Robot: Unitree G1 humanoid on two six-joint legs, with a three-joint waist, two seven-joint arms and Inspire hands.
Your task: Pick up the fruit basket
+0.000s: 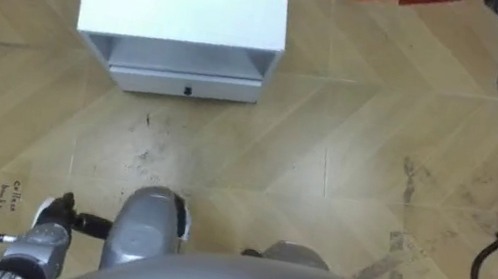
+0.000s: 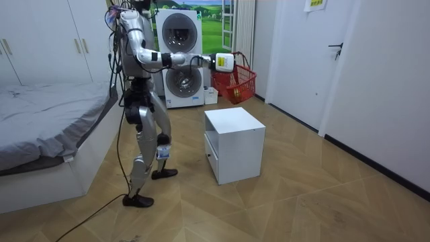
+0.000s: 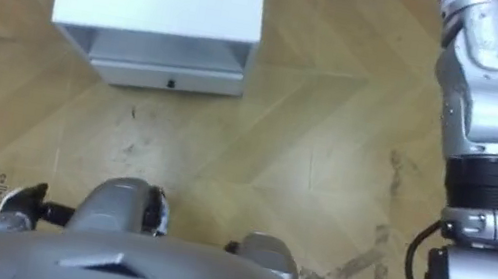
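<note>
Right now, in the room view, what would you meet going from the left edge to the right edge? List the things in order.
From the left: bed → stacked washing machines → red fruit basket → door handle. The white cabinet shows straight below the basket, so it is left out.

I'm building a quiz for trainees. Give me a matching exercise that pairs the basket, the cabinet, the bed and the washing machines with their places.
1 basket
2 cabinet
3 bed
4 washing machines

a on the floor before the robot
b stacked at the back wall
c hanging from the right hand
d along the room view's left

Pairs: 1-c, 2-a, 3-d, 4-b
</note>
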